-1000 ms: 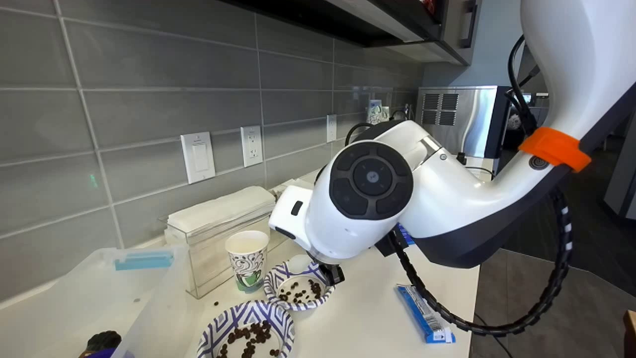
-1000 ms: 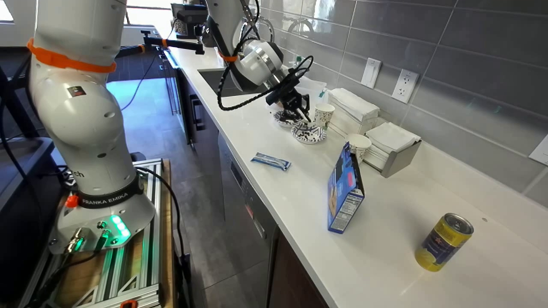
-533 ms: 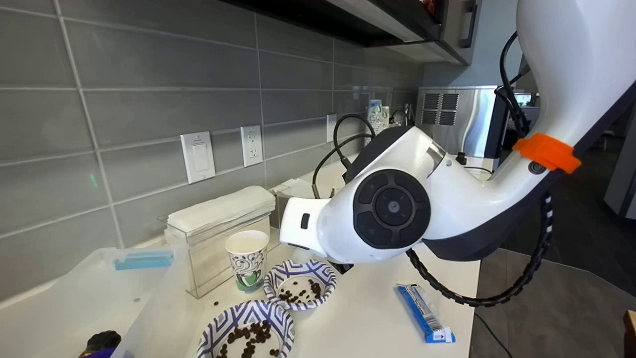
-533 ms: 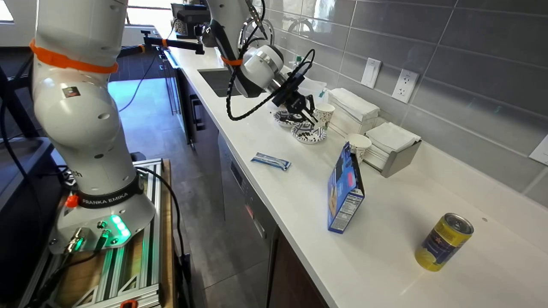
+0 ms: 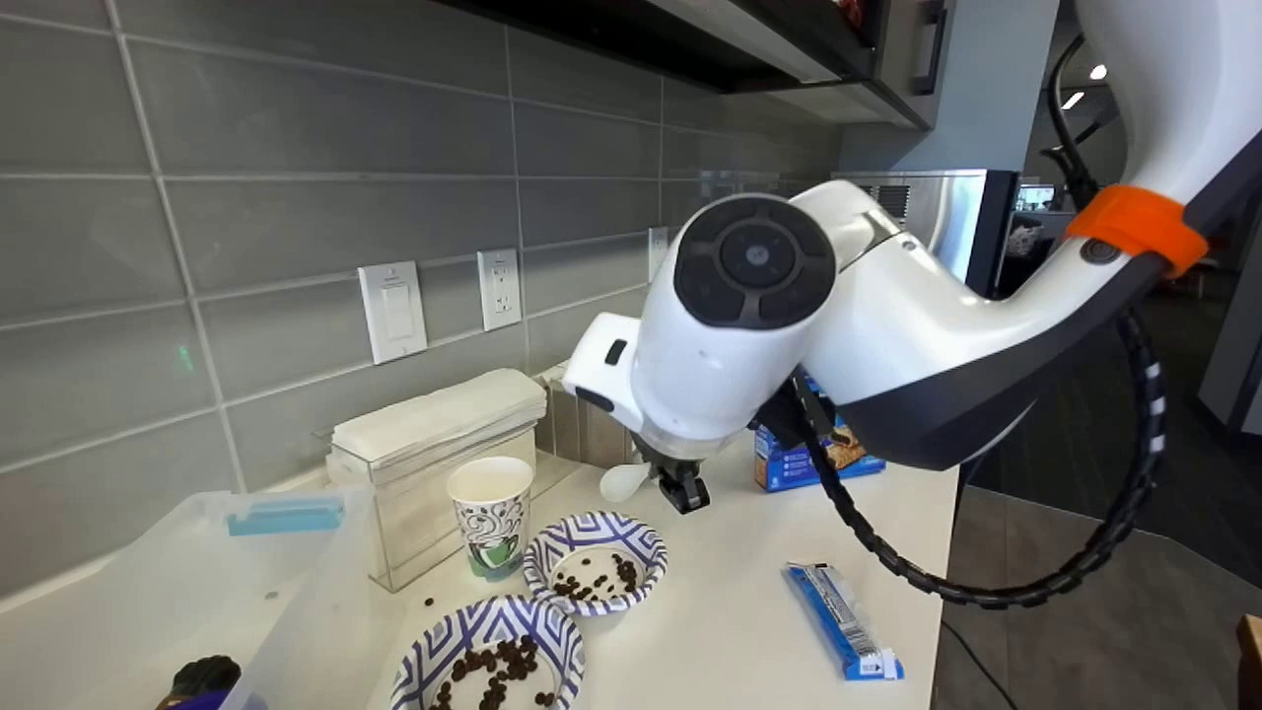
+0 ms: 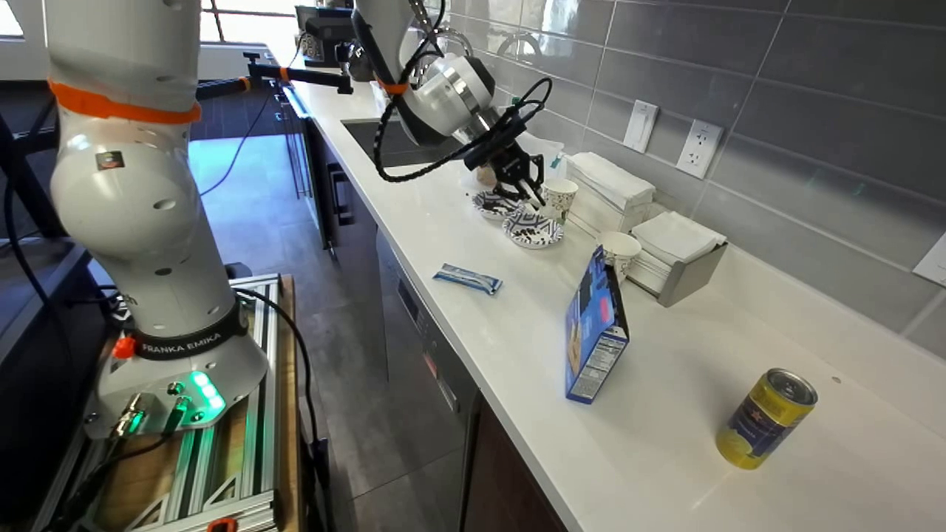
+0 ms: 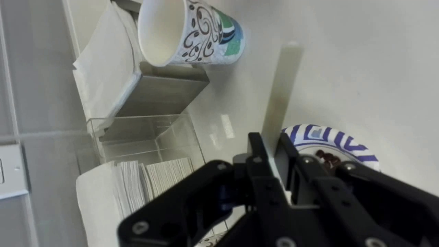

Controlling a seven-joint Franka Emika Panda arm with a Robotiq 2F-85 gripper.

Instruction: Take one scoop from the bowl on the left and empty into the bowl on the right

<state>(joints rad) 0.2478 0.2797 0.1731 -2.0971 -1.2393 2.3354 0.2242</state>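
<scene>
Yellow can (image 6: 766,419), blue box (image 6: 594,331), wrapped bar (image 6: 468,278)

A wall (image 5: 315,128) of big gray tiles, with a white light switch (image 5: 397,311) and a plug socket (image 5: 500,288), stands behind a long white counter (image 6: 680,384) in both exterior views. In an exterior view, a window (image 6: 259,28) shines bright white far off, and part of the gray floor (image 6: 351,362) looks blue. Up high in an exterior view is a gray cupboard (image 5: 899,59).

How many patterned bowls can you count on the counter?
2. The near bowl is cut off by the bottom edge of an exterior view; the far bowl lies just beyond it, near a paper cup. Both exterior views show the pair; the arm may hide others.
</scene>
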